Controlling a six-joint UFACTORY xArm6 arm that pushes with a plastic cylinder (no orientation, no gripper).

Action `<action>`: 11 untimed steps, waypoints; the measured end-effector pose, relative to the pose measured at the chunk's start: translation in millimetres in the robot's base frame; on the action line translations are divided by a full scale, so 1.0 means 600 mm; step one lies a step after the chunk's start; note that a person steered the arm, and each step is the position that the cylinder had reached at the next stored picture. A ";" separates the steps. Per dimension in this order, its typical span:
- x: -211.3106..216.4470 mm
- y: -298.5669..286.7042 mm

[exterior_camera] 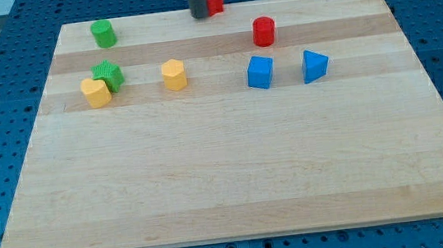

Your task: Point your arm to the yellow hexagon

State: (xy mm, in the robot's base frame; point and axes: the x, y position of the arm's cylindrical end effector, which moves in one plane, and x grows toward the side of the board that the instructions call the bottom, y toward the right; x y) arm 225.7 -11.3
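Rod stands upright at the board's [236, 180] far edge, near the middle; my tip [199, 16] touches the red block [213, 0] beside it. No gripper fitted, so it holds nothing. Target yellow hexagon [173, 74] sits left of centre, toward the far edge, well apart from tip w/ open wood between, so prob. a clear diagonal run.

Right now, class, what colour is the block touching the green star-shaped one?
Yellow, seen in the only camera view.

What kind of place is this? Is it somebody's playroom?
More likely a robot lab bench: a wooden board of coloured blocks lies on a blue table full of bolt holes, and my tip rests by a red block.
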 end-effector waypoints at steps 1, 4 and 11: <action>0.072 0.063; 0.090 0.034; 0.079 -0.064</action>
State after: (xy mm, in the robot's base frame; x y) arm 273.1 -49.9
